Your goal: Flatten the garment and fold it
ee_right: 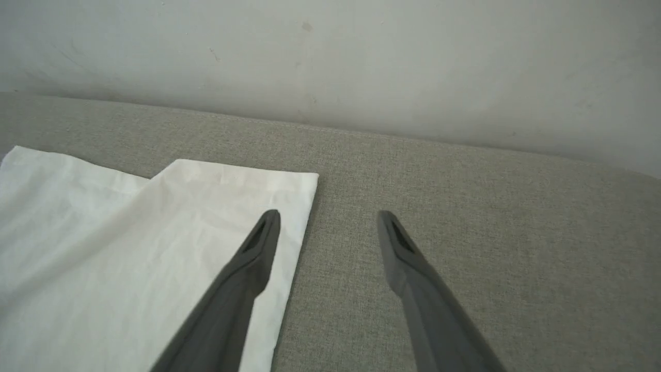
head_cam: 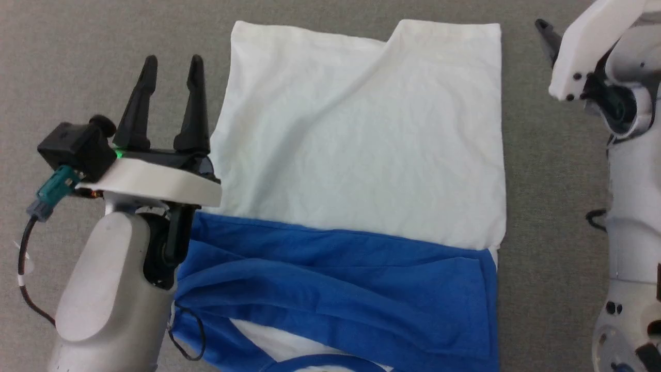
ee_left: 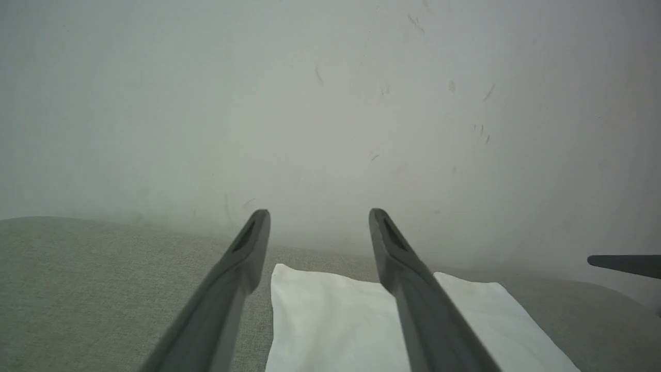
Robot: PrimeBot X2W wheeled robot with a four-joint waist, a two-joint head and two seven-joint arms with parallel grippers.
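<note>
The garment (head_cam: pixel 361 144), a T-shirt, lies flat on the grey woven surface (head_cam: pixel 77 62). Its white body is spread toward the far side with a stepped far edge, its blue sleeves are folded across the near part, and it shows mild creases throughout. The left gripper (head_cam: pixel 173 59) stands just beside the garment's left edge, fingers wide apart and holding nothing. The right gripper (ee_right: pixel 329 214) is likewise wide and empty near the far right corner, one finger in line with white cloth, the other with bare surface, a pale wall (ee_right: pixel 361 51) beyond.
</note>
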